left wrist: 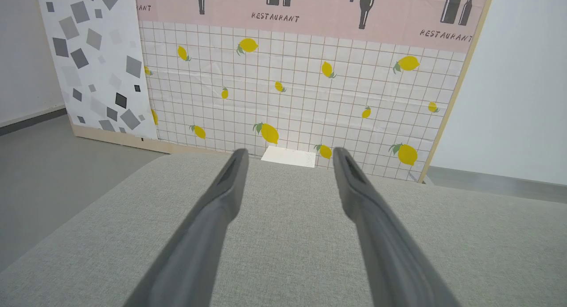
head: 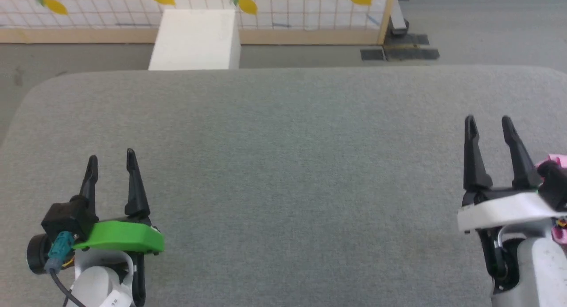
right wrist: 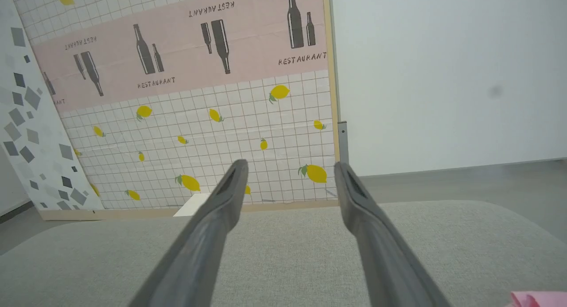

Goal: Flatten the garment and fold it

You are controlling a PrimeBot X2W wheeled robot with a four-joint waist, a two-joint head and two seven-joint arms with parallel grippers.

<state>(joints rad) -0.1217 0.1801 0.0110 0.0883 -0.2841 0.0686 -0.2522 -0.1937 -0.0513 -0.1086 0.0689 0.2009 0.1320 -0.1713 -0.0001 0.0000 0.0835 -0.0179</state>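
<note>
Because the garment (right wrist: 538,299) sits off at the right edge, I have left gripper (head: 110,154) and right gripper (head: 487,118) empty, jaws wide, above the cushion (head: 283,165).

The left hand (head: 111,155) (green-collared) sits at the lower left of the grey fabric-covered surface (head: 283,165) and the right hand (head: 488,119) at the lower right, both with fingers spread and empty. A sliver of the pink garment (head: 558,158) peeks from behind the right wrist. A white box (head: 195,39) stands beyond the far edge.
</note>
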